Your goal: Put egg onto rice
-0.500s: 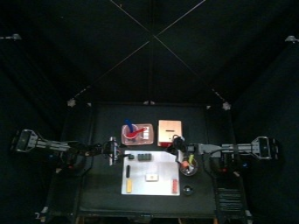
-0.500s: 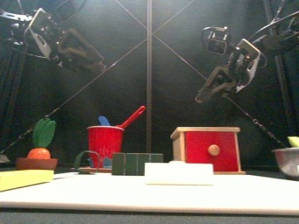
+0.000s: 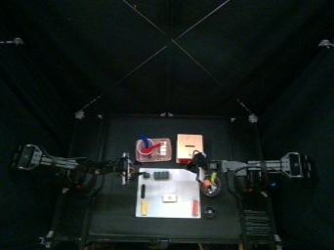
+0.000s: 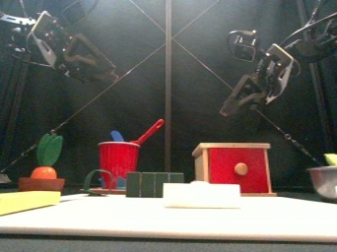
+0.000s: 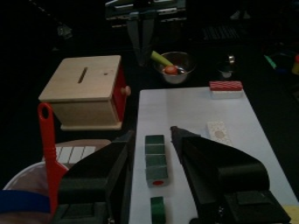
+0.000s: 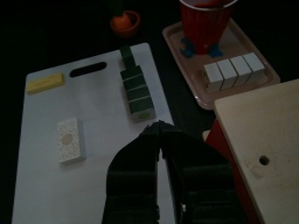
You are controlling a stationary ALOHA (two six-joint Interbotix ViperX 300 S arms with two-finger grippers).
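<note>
- The left fingers [image 5: 162, 179] stood apart, holding nothing; the right fingers [image 6: 158, 144] were pressed together, also empty.
- One egg [image 6: 45, 83], a thin yellow oblong, lay at a corner of the white mat [image 6: 87, 188], beside the mat's handle slot; in the front view it sat at the near left edge [image 4: 27, 202].
- One rice [image 6: 69, 141], a pale block, lay flat on the mat, well apart from the egg; in the front view it sat at centre [image 4: 202, 195].
- One row of dark green blocks [image 6: 136, 92] lay along the mat's edge.
- One red cup [image 4: 118, 163] stood on a tray [image 6: 260, 83] with four white blocks [image 6: 232, 70] beside it.
- One wooden box [image 5: 84, 86] with a red front and a slot in its top stood on the bench [image 3: 117, 132].
- One metal bowl [image 5: 176, 70] held small toy foods.
- Both arms hung raised above the bench, left arm [image 4: 66, 49] and right arm [image 4: 263, 79] each angled inward and downward.
- No writing could be read.
</note>
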